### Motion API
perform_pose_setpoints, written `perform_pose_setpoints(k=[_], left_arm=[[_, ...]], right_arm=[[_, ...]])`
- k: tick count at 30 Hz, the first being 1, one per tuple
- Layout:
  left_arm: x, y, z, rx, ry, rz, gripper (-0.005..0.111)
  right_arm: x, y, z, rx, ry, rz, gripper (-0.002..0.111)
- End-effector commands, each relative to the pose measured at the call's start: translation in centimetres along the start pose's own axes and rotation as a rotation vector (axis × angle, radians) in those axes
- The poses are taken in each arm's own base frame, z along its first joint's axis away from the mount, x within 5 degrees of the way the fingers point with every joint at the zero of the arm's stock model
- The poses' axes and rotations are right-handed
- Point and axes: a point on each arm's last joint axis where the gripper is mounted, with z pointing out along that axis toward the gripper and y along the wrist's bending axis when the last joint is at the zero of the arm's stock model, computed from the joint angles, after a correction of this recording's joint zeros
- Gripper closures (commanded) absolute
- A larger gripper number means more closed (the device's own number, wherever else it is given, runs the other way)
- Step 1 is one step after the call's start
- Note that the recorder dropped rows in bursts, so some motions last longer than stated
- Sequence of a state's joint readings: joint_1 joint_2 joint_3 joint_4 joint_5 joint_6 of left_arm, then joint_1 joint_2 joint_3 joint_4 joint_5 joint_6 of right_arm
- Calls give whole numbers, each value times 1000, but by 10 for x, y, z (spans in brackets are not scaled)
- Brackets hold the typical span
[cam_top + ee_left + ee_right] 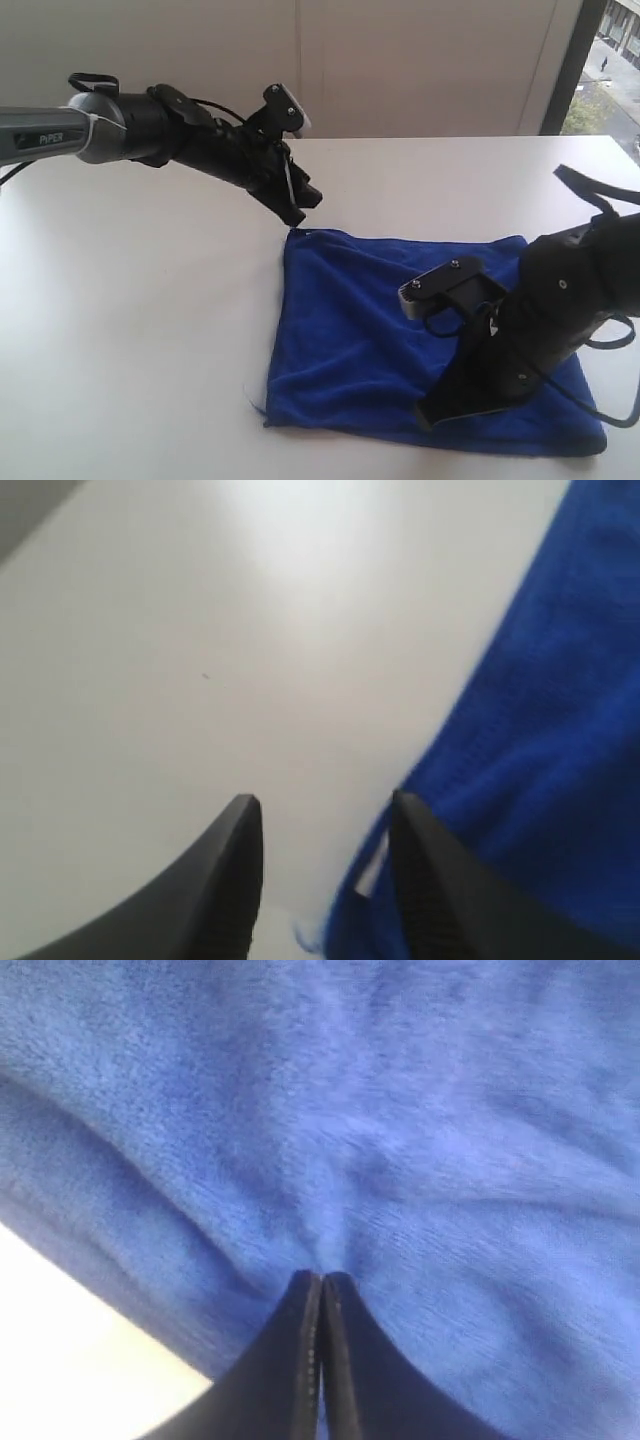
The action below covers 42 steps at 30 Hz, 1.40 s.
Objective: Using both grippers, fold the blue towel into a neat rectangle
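Observation:
The blue towel (355, 320) lies as a rough rectangle on the white table (130, 330), a little rumpled along its near edge. My left gripper (302, 208) hovers just above the towel's far left corner, open. In the left wrist view that gripper (325, 805) holds nothing; one of its fingers (430, 880) is over the towel's edge (560, 730), beside a small white label (372, 865). My right gripper (430, 415) is down on the towel near its front edge. In the right wrist view its jaws (323, 1278) are pressed together, with creases in the towel (400, 1110) running into the tips.
The white table stretches bare to the left of the towel and behind it. A pale wall (400, 60) rises along the table's far edge, and a window (612, 60) shows at the upper right. The right arm's cables (600, 210) loop above the towel's right side.

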<state>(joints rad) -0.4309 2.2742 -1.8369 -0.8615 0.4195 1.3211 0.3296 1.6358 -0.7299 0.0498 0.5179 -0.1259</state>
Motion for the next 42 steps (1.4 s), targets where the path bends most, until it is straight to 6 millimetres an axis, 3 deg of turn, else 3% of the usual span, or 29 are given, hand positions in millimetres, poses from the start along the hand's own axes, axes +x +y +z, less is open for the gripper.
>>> perform_pose_setpoints(k=[1, 6, 9, 11, 18, 23, 26, 30, 34, 38, 42], left_arm=[[6, -8, -8, 92, 127, -30, 61], [-1, -14, -25, 148, 195, 2, 74], [-8, -22, -38, 229, 213, 8, 90], [-10, -28, -46, 295, 236, 27, 106], [-10, -48, -66, 402, 248, 2, 107], [-11, -80, -70, 534, 113, -9, 107], [-10, -107, -57, 549, 131, 24, 107], [-4, -134, -36, 519, 170, 49, 107], [1, -145, -25, 497, 198, 32, 107], [15, -147, -22, 465, 266, 13, 107], [26, -150, -22, 464, 314, -31, 107]], right_arm=[[-10, -12, -25, 133, -44, 9, 108], [-31, -19, -54, 210, -163, 7, 108], [-46, -29, -69, 263, -227, -2, 108], [-55, -41, -77, 290, -264, 29, 108], [-77, -105, -88, 308, -251, 133, 108], [-92, -133, -70, 101, -224, 122, 108], [-98, -143, -56, 50, -208, 125, 108], [-98, -145, -38, 26, -151, 128, 108], [-95, -142, -34, -9, -111, 138, 108], [-90, -135, -45, -55, -74, 144, 108], [-80, -115, -59, -83, -62, 131, 108]])
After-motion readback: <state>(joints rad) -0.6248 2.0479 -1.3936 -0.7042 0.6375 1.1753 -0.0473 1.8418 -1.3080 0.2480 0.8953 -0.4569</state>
